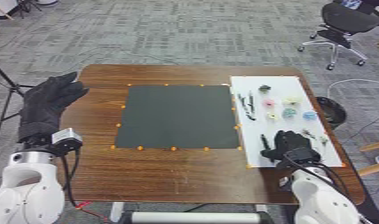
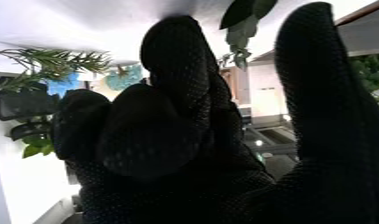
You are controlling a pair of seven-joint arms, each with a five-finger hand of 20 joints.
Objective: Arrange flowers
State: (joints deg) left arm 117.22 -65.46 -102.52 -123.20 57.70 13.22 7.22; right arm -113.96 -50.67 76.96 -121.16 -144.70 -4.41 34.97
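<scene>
My right hand (image 1: 295, 141) is low over the near part of the white board (image 1: 256, 159), a dark stem piece (image 1: 264, 142) on its left and green sprigs (image 1: 324, 140) on its right. Farther up the board lie a pink flower (image 1: 270, 102), a pale yellow one (image 1: 293, 101), a teal one (image 1: 289, 112), a blue one (image 1: 310, 115) and dark twigs (image 1: 249, 106). In the right wrist view, my right hand (image 2: 181, 165) has relaxed fingers and a straight thumb, with dark leaves (image 2: 242, 32) and a needle-leaved sprig (image 2: 65, 61) beyond. My left hand (image 1: 48, 102) is open above the table's left edge.
A dark square mat (image 1: 177, 116) with orange markers round its edge covers the middle of the brown table (image 1: 159, 175). A dark round bin (image 1: 332, 111) stands off the right edge. An office chair (image 1: 345, 25) is farther back on the carpet.
</scene>
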